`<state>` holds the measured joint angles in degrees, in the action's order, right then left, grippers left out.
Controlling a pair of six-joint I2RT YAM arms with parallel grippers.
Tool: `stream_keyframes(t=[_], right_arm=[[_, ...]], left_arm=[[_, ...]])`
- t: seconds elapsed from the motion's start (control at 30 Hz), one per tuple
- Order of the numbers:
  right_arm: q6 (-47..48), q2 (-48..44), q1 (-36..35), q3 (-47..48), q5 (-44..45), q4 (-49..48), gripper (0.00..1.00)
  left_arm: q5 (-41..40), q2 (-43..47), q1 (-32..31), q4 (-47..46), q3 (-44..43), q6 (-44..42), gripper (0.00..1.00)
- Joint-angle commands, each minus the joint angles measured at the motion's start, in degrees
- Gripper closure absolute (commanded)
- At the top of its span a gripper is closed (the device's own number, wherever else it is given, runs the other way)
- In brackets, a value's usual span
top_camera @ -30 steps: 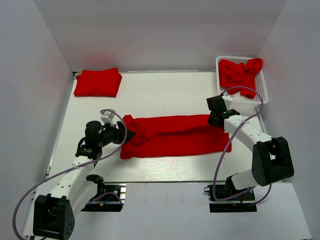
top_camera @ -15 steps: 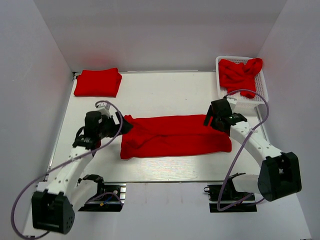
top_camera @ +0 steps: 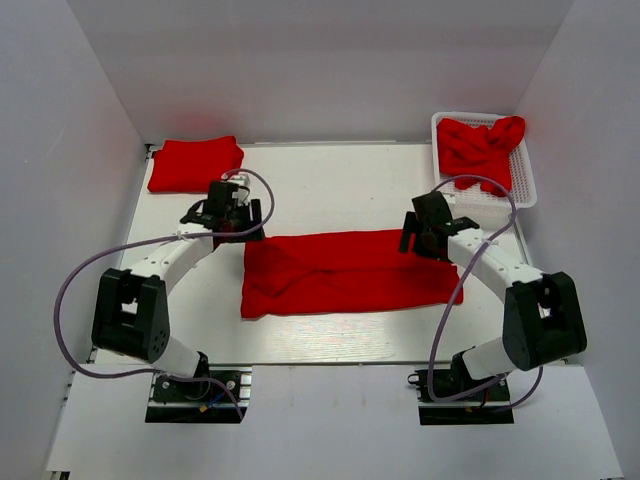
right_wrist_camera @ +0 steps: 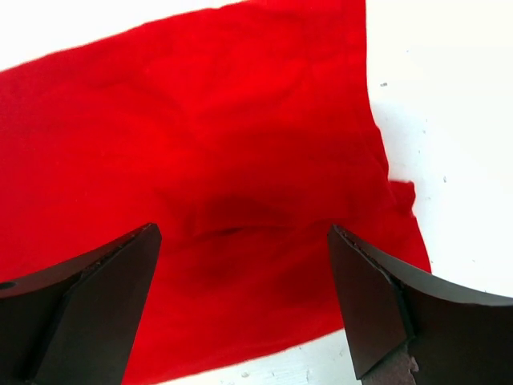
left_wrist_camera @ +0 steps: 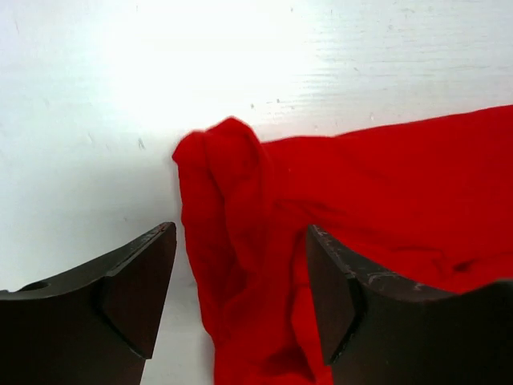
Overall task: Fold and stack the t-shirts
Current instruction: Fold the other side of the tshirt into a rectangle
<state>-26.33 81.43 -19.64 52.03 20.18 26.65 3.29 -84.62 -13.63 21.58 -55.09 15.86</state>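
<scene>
Counter: white, three red shirts in view.

Working t-shirt: lies as a long band across the middle of the counter, nearer the front edge, folded lengthwise. Far edge uneven.

Folded t-shirt: far left corner, start of the stack.

Basket: far right corner, holds one crumpled t-shirt.

Left gripper: jaws spread, nothing held, over the band's far left corner.

Right gripper: jaws spread, empty, over the far right end.

Bunched corner: a rolled lump of cloth between the left fingers.

Risks, judged:
- Left pinch may catch only the lump's top layer, so the lower layer would trail and the fold would open.
- Right jaws sit over flat cloth, so closing may slip off or drag a pucker.
- Uneven lift between the arms would skew the crosswise fold.
</scene>
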Motion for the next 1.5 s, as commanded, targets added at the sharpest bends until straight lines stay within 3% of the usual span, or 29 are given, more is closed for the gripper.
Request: stream_keyframes(t=[0.0, 0.07, 0.33, 0.57, 0.77, 0.87, 0.9, 1.07, 1.23, 1.4, 1.47], right_arm=[[0.75, 2.23, 0.04, 3.69, 2.14, -0.37, 0.1], [0.66, 3.99, 0.04, 4.04, 2.05, -0.37, 0.1], [0.4, 8.04, 0.04, 5.45, 1.7, -1.08, 0.1], [-0.13, 10.24, 0.39, 5.1, 3.37, -1.25, 0.1], [-0.48, 12.0, 0.39, 4.48, 1.88, -1.95, 0.1], [-0.66, 12.35, 0.39, 4.22, 1.7, -2.31, 0.1], [-0.74, 12.26, 0.65, 4.31, 1.7, -2.4, 0.1], [-0.83, 13.05, 0.74, 4.04, 2.23, -2.48, 0.1], [-1.97, 14.99, 1.62, 3.69, 2.32, -2.66, 0.13], [-3.29, 16.04, 3.46, 2.73, 1.88, -3.01, 0.17], [-3.21, 16.31, 3.9, 2.2, 1.0, -3.01, 0.2]], left_arm=[[-6.78, -1.94, -2.97, 1.97, -3.97, -6.01, 0.25], [-9.08, -3.7, -4.03, 3.1, -5.02, -7.06, 0.32], [-14.97, -6.52, -8.17, 4.17, -5.82, -9.62, 0.37], [-18.93, -10.03, -9.4, 2.94, -6.87, -9.62, 0.65], [-14.36, -10.65, -8.17, -1.0, -6.17, -10.14, 0.66], [-13.84, -10.65, -8.17, -1.72, -5.64, -10.67, 0.86], [-14.45, -10.65, -8.17, -1.72, -5.64, -10.67, 1.0], [-17.52, -9.43, -8.17, -2.95, -4.42, -7.0, 1.0], [-25.52, -5.65, -7.12, -4.18, -2.65, -0.66, 1.0], [-31.58, -6.43, -3.87, 1.69, -3.17, 14.16, 1.0], [-30.02, -6.96, -2.73, 3.11, -3.18, 16.39, 1.0]])
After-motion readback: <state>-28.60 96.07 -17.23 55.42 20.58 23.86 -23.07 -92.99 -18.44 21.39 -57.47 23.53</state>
